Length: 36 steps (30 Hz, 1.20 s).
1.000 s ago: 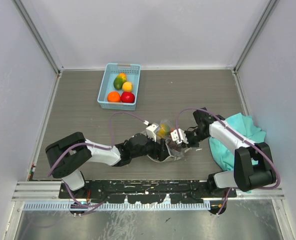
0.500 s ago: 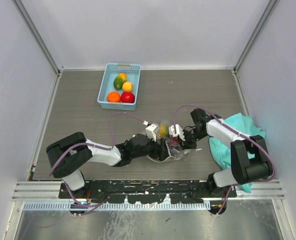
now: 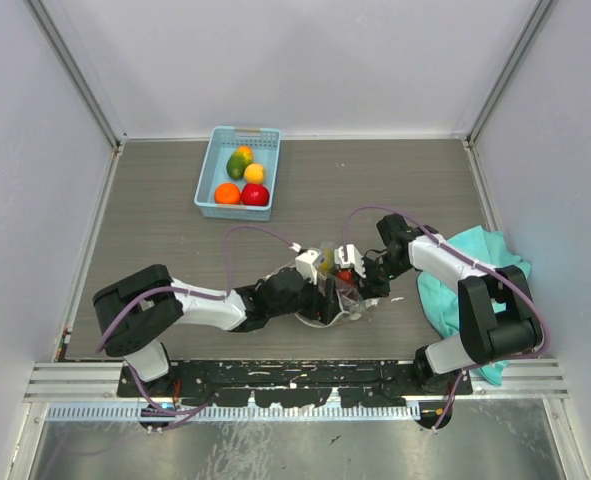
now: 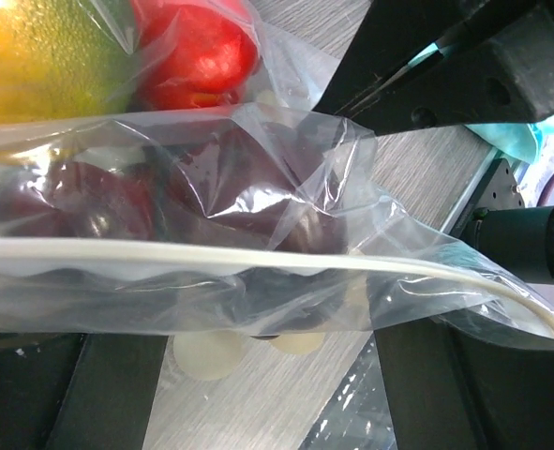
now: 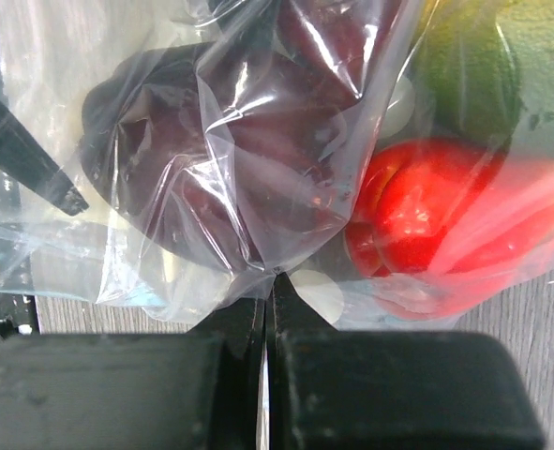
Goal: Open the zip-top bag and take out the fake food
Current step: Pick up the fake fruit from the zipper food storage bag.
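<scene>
The clear zip-top bag (image 3: 341, 292) with white dots lies between my two grippers at the table's near middle. Fake food shows through it: a red piece (image 5: 417, 225), a dark purple piece (image 5: 192, 141) and a green one (image 5: 473, 84). My right gripper (image 5: 272, 309) is shut, pinching a fold of the bag's film (image 5: 258, 253). My left gripper (image 4: 267, 394) stands open and wide, with the bag's white zip strip (image 4: 258, 258) and the purple piece (image 4: 89, 202) lying across the gap. From above, the left gripper (image 3: 322, 285) faces the right gripper (image 3: 359, 276) across the bag.
A light blue basket (image 3: 207, 175) at the back left holds several fake fruits, among them an orange one (image 3: 227, 193) and a red one (image 3: 256, 194). A teal cloth (image 3: 480, 262) lies bunched under the right arm. Grey walls close in the table on three sides.
My right gripper has moved a little left against the bag and closed on its film. The left gripper has stayed in place and its jaws stand slightly wider.
</scene>
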Tool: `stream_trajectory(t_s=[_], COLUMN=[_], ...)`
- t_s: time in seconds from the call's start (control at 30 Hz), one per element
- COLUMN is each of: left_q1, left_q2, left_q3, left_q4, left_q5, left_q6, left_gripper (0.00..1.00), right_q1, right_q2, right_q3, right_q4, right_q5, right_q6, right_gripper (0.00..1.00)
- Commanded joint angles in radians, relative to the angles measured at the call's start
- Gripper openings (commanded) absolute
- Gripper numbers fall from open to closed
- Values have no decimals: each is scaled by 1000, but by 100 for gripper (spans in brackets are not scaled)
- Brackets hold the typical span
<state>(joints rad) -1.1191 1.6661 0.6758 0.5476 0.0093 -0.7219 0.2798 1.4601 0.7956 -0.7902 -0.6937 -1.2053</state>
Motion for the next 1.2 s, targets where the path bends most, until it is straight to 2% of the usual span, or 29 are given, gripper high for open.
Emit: stream_trajectory(t_s=[0.0,0.37,0.67,0.73,0.87,0.9,1.17], left_q1=[-8,-8,-10,-9,-4,-3,26], left_q2=[11,52,70,76,76,75,13], left_q3=[55,64,41,33,26,22,-42], left_q4=[-7,10,77,93,94,94,95], left_q5=[-25,-47,-19,-20,-15,-13,6], left_q6=[-8,-48,-10,-11,-16,-17,-6], left_gripper=[82,82,82,76,46,41,37], right_q1=[11,11,7,6,3,2,-27], right_q2=[3,21,48,54,70,72,71], right_q3=[47,65,66,69,68,67,63], right_q4=[-40,-142,-40,-40,-23,-21,10], right_q5=[-76,-158,-96,-92,-69,-64,-24], right_q6=[9,-84,55,61,78,83,113], right_gripper=[1,1,1,1,1,1,1])
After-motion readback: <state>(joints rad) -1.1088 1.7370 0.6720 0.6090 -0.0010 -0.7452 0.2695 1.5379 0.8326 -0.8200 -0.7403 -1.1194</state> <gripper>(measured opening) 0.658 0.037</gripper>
